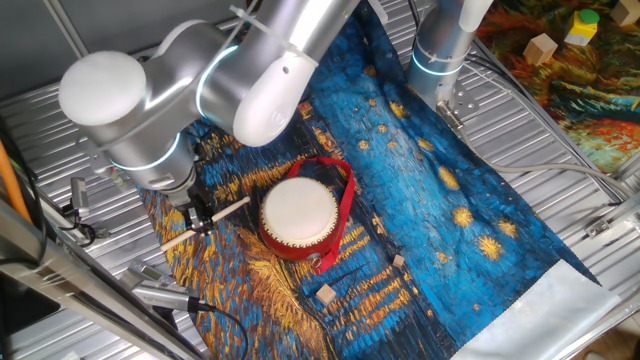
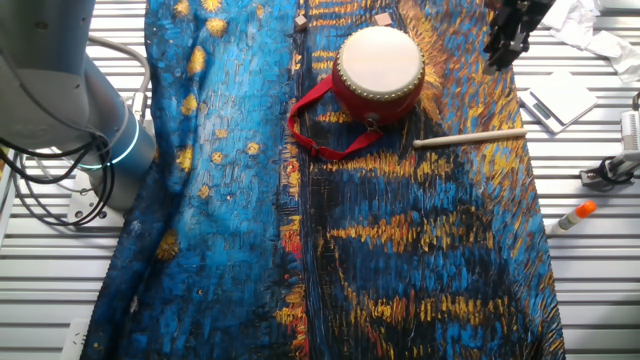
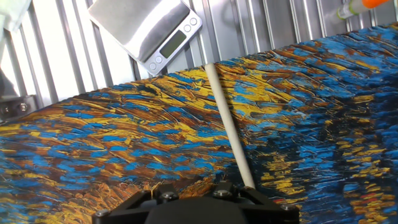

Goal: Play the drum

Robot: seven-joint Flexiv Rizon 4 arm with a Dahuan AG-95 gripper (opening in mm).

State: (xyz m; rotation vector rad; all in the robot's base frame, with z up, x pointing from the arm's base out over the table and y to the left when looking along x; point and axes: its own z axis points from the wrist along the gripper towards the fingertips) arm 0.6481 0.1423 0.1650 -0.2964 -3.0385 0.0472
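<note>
The drum (image 1: pixel 298 215) stands upright on the painted cloth, white skin up, red strap looped beside it; it also shows in the other fixed view (image 2: pixel 378 65). A thin pale wooden stick (image 1: pixel 205 224) lies flat on the cloth to its left, also seen in the other fixed view (image 2: pixel 470 138) and the hand view (image 3: pixel 227 124). My gripper (image 1: pixel 202 216) hovers over the stick, apart from the drum. In the other fixed view the gripper (image 2: pixel 506 50) looks open and empty. The hand view shows its black fingers (image 3: pixel 199 208), and the fingertips are in frame at the bottom edge.
A silver scale (image 3: pixel 146 28) lies on the metal table past the stick's end. A marker with an orange cap (image 2: pixel 572 215) lies nearby. Small wooden blocks (image 1: pixel 325 293) sit on the cloth by the drum. A second arm's base (image 1: pixel 440 50) stands at the cloth's far edge.
</note>
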